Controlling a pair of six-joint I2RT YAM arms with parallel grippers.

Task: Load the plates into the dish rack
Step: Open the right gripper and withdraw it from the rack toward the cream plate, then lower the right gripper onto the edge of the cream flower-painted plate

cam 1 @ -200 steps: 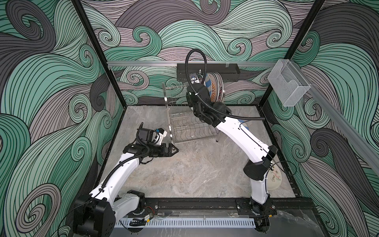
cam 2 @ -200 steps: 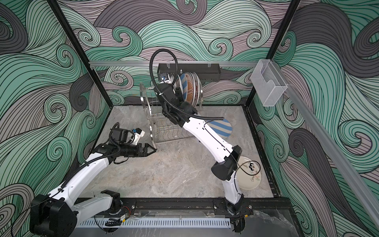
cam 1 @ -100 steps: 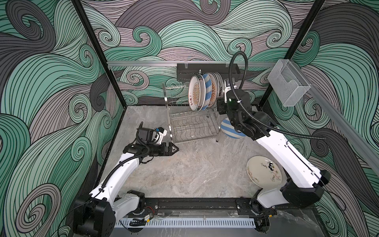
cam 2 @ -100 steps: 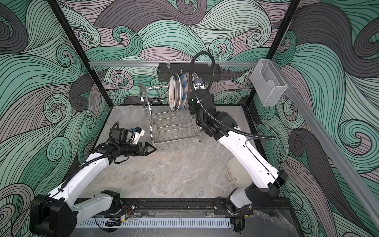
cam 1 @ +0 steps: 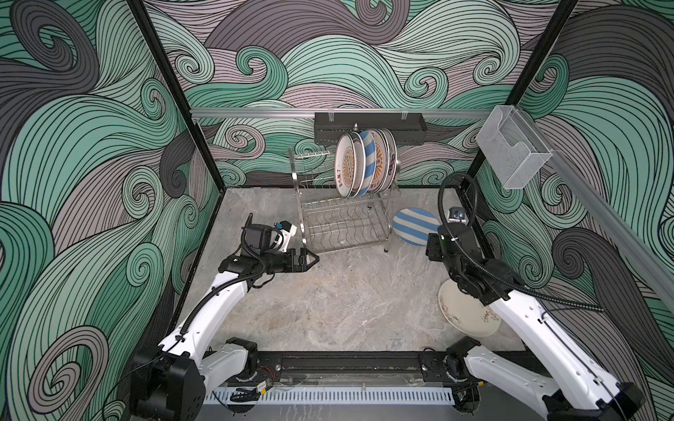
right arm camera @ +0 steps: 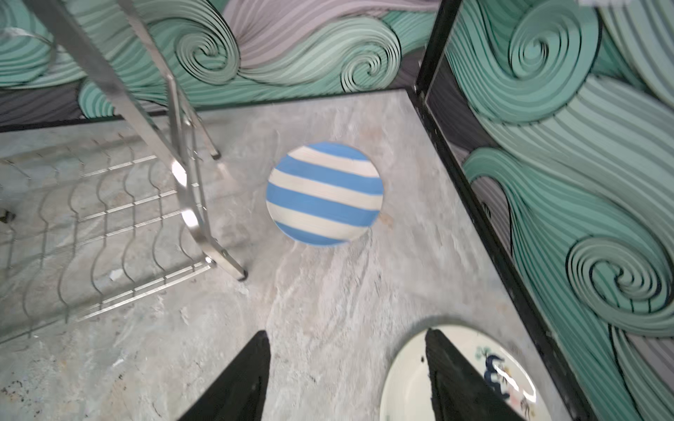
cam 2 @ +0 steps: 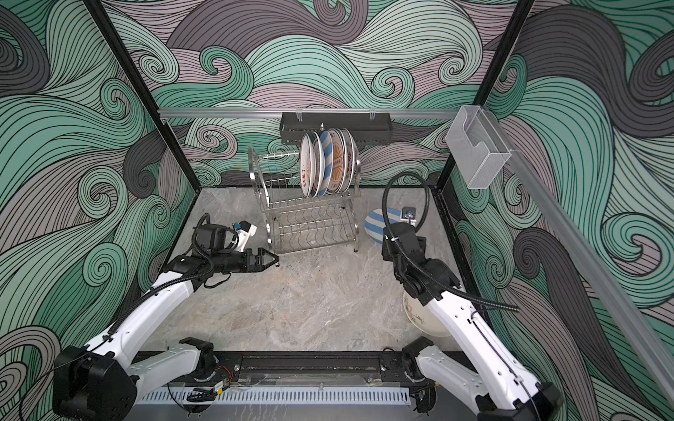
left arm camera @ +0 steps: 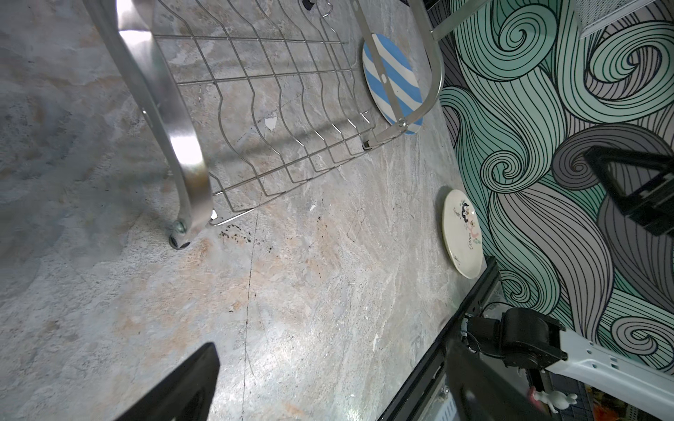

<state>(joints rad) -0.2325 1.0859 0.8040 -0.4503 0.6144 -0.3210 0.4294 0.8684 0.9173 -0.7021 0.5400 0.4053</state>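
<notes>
The steel dish rack [cam 1: 343,226] [cam 2: 310,229] stands at the back middle, with several plates [cam 1: 350,169] [cam 2: 328,164] upright in its upper tier. A blue-striped plate [cam 1: 414,226] [right arm camera: 324,193] lies flat to the right of the rack. A cream plate [cam 1: 463,313] [right arm camera: 405,382] lies at the front right, partly under my right arm. My right gripper [right arm camera: 346,331] hangs open and empty over that plate's edge. In both top views its fingers are hidden under the wrist. My left gripper [cam 1: 312,258] [left arm camera: 332,350] is open and empty beside the rack's front left leg.
A long black perforated tray [cam 1: 368,127] hangs on the back wall behind the rack. A white wire-mesh box [cam 1: 510,153] is mounted on the right wall rail. Patterned walls close in three sides, and a black frame rail [cam 1: 346,364] runs along the front.
My right arm has swung from the rack's upper tier to the right and forward, down over the cream plate. The left arm has not moved.
</notes>
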